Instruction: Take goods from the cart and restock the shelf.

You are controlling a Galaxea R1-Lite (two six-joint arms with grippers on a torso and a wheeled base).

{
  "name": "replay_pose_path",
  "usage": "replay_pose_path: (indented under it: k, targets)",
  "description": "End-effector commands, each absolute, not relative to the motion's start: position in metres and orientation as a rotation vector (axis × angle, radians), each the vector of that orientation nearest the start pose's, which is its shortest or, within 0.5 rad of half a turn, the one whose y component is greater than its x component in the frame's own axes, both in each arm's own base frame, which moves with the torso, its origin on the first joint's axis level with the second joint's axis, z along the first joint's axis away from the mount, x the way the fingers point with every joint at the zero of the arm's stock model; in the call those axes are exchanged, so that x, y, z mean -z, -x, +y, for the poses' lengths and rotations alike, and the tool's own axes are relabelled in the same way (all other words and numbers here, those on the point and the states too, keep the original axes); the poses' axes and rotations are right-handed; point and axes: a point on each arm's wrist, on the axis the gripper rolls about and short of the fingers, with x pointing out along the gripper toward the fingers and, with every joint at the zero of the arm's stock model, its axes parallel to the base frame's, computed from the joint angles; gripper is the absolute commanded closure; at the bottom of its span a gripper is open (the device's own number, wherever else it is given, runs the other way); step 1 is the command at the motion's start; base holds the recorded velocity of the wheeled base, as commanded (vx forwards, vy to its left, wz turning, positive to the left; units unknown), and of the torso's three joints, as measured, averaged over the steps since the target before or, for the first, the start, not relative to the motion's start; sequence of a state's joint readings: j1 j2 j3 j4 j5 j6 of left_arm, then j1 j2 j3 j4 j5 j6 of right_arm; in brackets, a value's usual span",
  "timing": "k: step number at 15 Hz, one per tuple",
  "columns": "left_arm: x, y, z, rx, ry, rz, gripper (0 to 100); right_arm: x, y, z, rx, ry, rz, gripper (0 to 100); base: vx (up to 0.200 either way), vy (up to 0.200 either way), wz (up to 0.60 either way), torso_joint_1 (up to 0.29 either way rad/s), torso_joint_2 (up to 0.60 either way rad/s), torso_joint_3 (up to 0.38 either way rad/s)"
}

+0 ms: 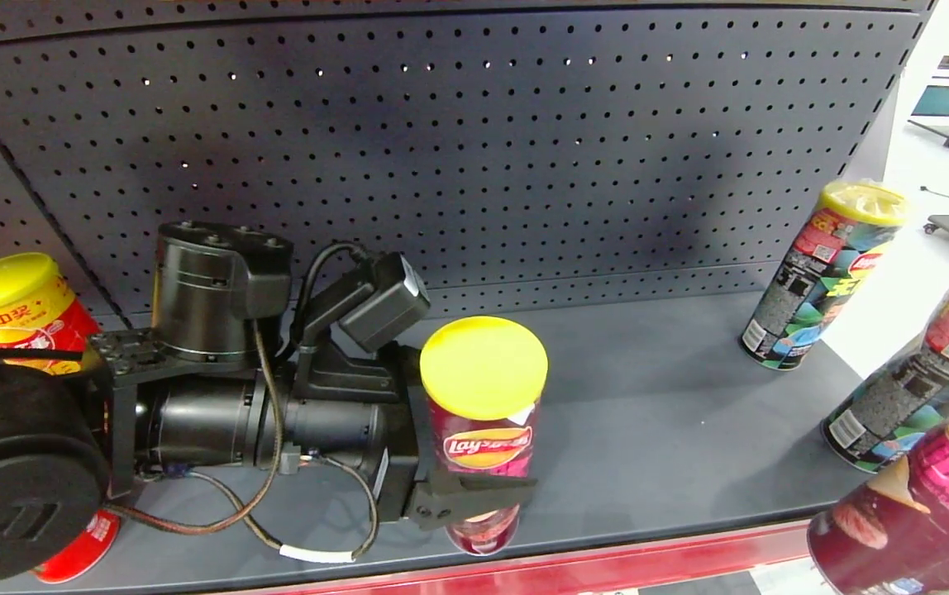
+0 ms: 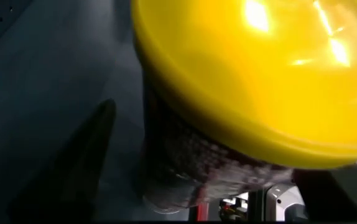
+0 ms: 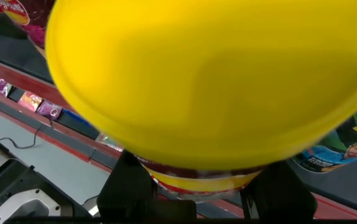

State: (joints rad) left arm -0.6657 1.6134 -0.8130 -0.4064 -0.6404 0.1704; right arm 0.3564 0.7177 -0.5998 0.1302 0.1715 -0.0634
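— How many cans do we count?

— Five, all with yellow lids: two magenta, two black-and-teal, one red.

— Where is the one we are placing?

— The first magenta can (image 1: 483, 430) stands upright on the shelf (image 1: 648, 430), near its red front edge and left of centre. Our left tool (image 1: 491, 475) is open around its lower body, with one finger (image 1: 474, 496) lying across the front. From the left wrist we look down on its lid (image 2: 259, 74).

— And the other magenta one?

— The second magenta can (image 1: 904, 512) sits tilted at our lower right, in front of the shelf edge. Our right tool (image 3: 197, 199) is grasping it, a dark finger (image 3: 125, 190) on each side just below the lid (image 3: 209, 81).

— The rest?

— The red can (image 1: 11, 306) stands at the far left of the shelf, partly behind our left arm. The two black-and-teal cans are at the right end, one (image 1: 822, 281) farther back, the other (image 1: 904, 372) nearer the front edge, close beside the second magenta can. One pegboard (image 1: 441, 149) backs the shelf.
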Motion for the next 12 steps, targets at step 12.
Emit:
replay_pose_path:
  k: [12]
  targets:
    - [-0.194,-0.130,-0.112,1.118,-0.109,0.273,0,-0.252,-0.203,0.121,-0.787,0.103,0.289,100,0.000,0.000,0.00,0.000,0.00,0.000]
